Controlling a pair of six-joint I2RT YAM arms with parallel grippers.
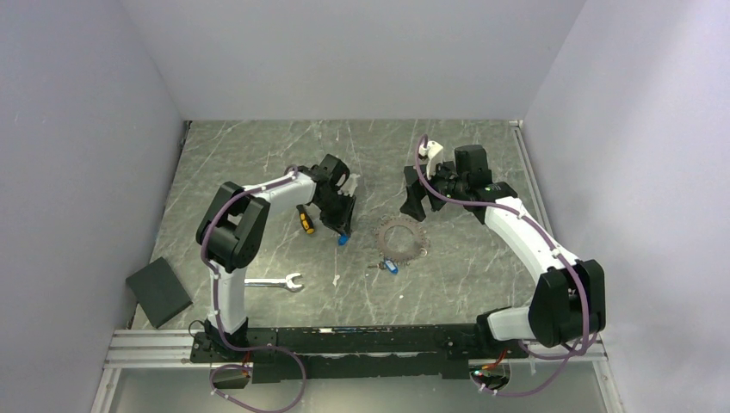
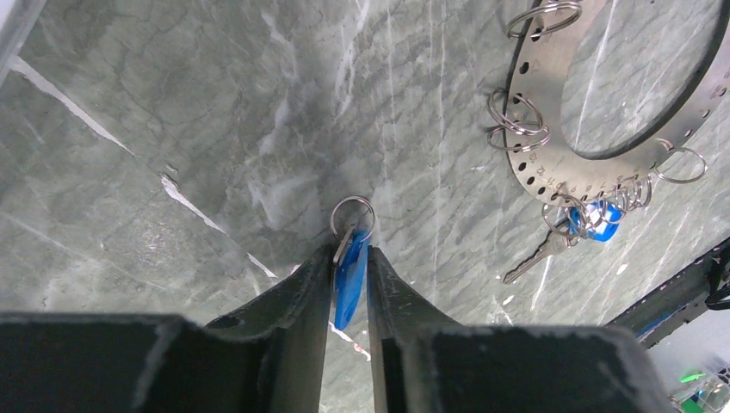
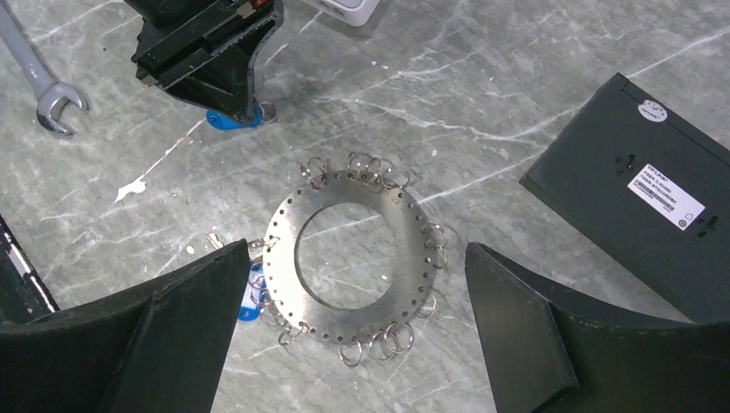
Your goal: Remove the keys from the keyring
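Keyring [image 3: 411,254]: flat grey metal annulus, rim drilled with small holes, many carrying little wire split rings [image 3: 376,344]. Lies flat on tabletop [image 1: 465,275], mid-table.

Free key [image 2: 350,280]: blue plastic head, own small split ring at tip. Off keyring, apart from it on its left side. Held edge-on in left gripper [image 2: 351,254] pinch, possibly touching tabletop, unclear.

Attached key [image 2: 603,219]: blue head, short silvery blade. Hooked to keyring's near rim, lying flat on tabletop just outside it.
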